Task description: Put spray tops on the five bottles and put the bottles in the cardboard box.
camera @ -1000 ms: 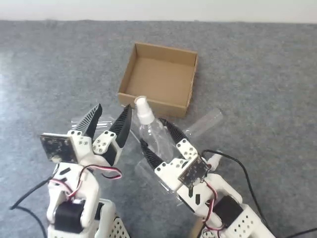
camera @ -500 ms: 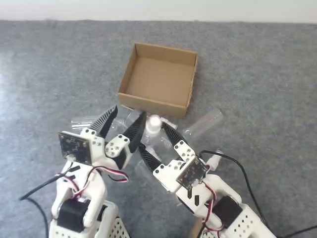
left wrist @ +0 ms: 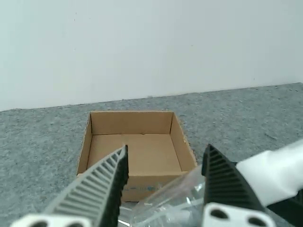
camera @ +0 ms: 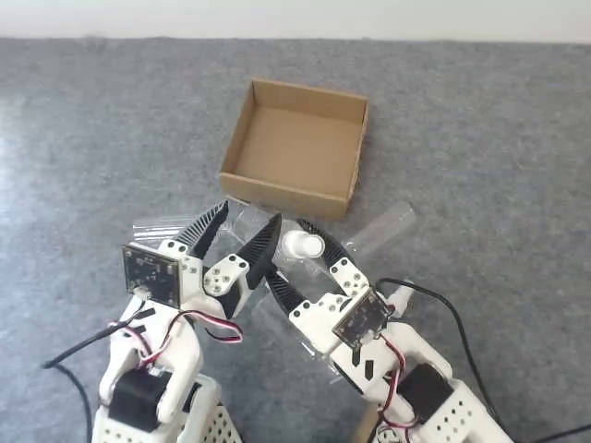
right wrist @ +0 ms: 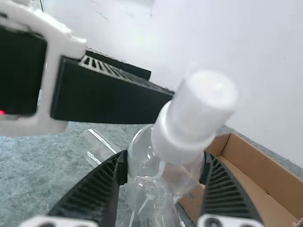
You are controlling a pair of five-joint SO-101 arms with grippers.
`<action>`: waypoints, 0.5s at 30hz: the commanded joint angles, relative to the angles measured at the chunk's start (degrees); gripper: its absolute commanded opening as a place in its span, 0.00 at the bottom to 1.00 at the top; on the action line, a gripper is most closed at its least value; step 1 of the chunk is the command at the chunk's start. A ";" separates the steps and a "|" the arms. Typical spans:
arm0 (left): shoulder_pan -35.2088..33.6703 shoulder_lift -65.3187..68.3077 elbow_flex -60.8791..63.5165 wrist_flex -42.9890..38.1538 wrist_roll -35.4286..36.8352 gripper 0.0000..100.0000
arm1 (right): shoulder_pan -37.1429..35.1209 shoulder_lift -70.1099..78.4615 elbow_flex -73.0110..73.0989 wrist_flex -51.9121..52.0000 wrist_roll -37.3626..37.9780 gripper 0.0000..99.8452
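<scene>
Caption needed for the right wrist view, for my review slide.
Right gripper holds a clear bottle with its white spray top on, the cardboard box beyond.

High view: fixed overhead, looking down on the table (camera: 480,138) from the robot's side; the box (camera: 297,148) lies farther off. Left wrist view: low and level, facing forward through the left gripper (left wrist: 165,153) to the same box and the wall (left wrist: 151,47). Right wrist view: very close behind the bottle (right wrist: 177,142) in the right gripper (right wrist: 164,163), tilted upward; the box corner is shared.
</scene>
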 commanded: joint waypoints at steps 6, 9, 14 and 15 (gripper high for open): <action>-4.40 -0.79 -2.24 -0.18 0.44 0.24 | 0.57 -1.27 1.14 2.86 0.53 0.14; -5.63 -0.79 -2.86 -0.18 0.44 0.24 | 0.57 -1.27 1.14 4.26 0.53 0.14; -8.18 -0.79 -2.51 -3.25 -0.09 0.24 | 0.57 -1.27 1.14 6.64 0.53 0.14; -9.41 -0.79 -2.51 -3.52 -0.18 0.24 | 0.57 -1.27 1.14 6.99 0.53 0.14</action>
